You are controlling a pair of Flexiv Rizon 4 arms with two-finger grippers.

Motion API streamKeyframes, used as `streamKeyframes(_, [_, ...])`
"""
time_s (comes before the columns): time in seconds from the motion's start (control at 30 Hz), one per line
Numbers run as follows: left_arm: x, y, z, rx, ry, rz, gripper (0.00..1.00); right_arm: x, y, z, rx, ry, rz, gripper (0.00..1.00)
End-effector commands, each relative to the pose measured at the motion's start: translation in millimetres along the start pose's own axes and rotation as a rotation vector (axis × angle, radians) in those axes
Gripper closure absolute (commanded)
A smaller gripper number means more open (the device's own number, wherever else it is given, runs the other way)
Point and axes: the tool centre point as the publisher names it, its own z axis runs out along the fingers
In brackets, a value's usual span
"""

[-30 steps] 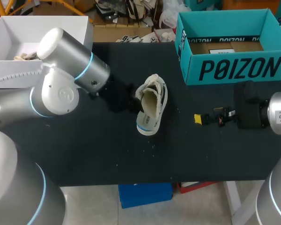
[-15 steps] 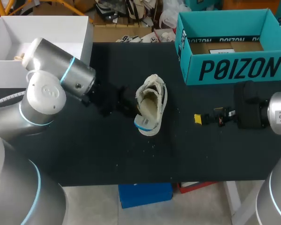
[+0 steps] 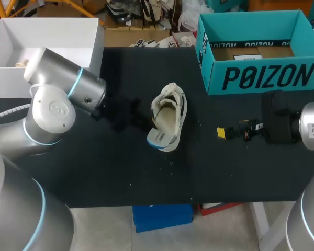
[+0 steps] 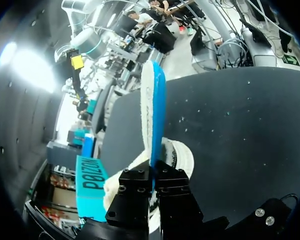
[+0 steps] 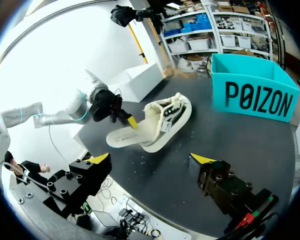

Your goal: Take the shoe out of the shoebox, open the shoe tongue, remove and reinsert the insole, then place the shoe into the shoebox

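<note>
The left hand [image 4: 154,175] pinches the insole [image 4: 152,110], partly out of the shoe [image 3: 172,107] lying mid-way across the counter [image 3: 94,172]. Best to draw it heelward, along the shoe's length. The right hand [image 5: 150,159], fingers spread and empty, could brace the shoe.

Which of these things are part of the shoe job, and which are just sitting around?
Part of the job: shoe; insole, pinched in the left claw; teal shoebox.

Sitting around: white box by the table's corner; right claw, open, holding nothing.
</note>
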Motion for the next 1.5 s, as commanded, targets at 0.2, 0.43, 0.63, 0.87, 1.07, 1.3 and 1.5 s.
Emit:
streamKeyframes(0.2, [-6.8, 13.8, 10.9, -0.033, 0.033, 0.018, 1.0, 0.7, -0.2, 1.0, -0.001, -0.001, 0.001, 0.0])
streamKeyframes(0.43, [-2.3, 25.1, 13.2, -0.063, 0.053, 0.011, 1.0, 0.7, -0.2, 1.0, -0.001, -0.001, 0.001, 0.0])
streamKeyframes(0.63, [-3.6, 32.8, 16.4, -0.094, 0.074, 0.011, 1.0, 0.7, -0.2, 1.0, -0.001, -0.001, 0.001, 0.0])
streamKeyframes(0.87, [-8.1, 41.0, 21.4, -0.121, 0.086, 0.008, 1.0, 0.7, -0.2, 1.0, -0.001, -0.001, 0.001, 0.0])
streamKeyframes(1.07, [-7.4, 47.0, 25.0, -0.135, 0.099, -0.02, 1.0, 0.7, -0.2, 1.0, -0.001, -0.001, 0.001, 0.0])
streamKeyframes(1.3, [-4.5, 39.0, 20.7, -0.132, 0.103, -0.038, 0.97, 0.7, -0.2, 1.0, -0.001, -0.001, 0.001, 0.0])
streamKeyframes(1.5, [-6.2, 22.1, 8.3, -0.115, 0.092, -0.019, 0.83, 0.7, -0.2, 1.0, -0.001, -0.001, 0.001, 0.0])
